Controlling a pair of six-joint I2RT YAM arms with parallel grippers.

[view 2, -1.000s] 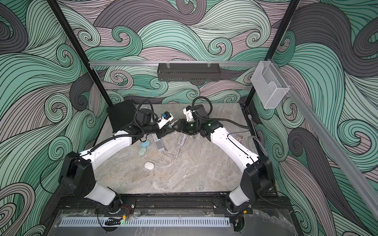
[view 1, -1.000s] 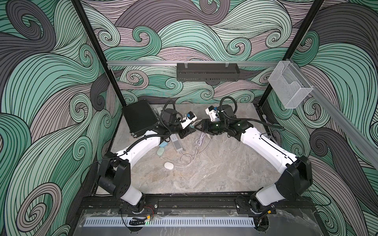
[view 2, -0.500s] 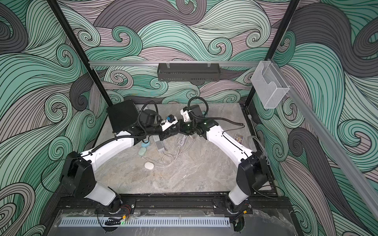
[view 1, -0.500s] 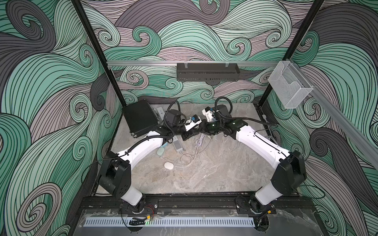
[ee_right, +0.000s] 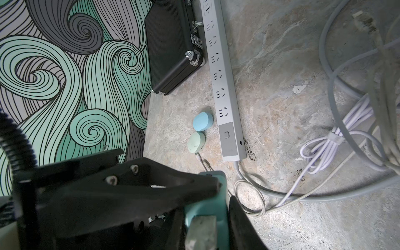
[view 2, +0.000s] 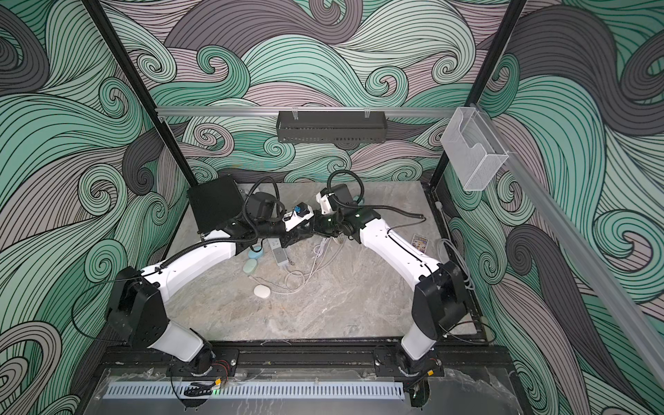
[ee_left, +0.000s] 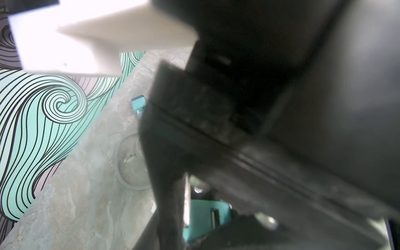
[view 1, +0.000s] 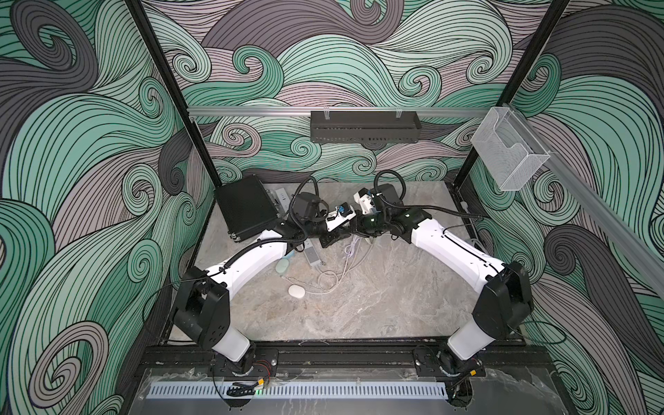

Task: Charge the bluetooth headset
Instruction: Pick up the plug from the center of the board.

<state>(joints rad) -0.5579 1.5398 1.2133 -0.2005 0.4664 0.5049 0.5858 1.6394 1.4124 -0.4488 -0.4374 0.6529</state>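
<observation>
Left arm [view 1: 251, 262] and right arm [view 1: 452, 251] are reached inward, wrists met toward the far edge of the table [view 1: 377, 309]. Left gripper [view 1: 335, 238] is clamped on a teal block [ee_right: 214, 189]; right gripper [view 1: 354, 231] is set astride it, contact unclear.

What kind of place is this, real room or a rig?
Most likely a purpose-built robot data-collection cell, not a lived-in room: printed wave-pattern walls framed by black posts, a left arm and right arm mounted on a base rail, and a stone-look tabletop carrying a power strip.
</observation>
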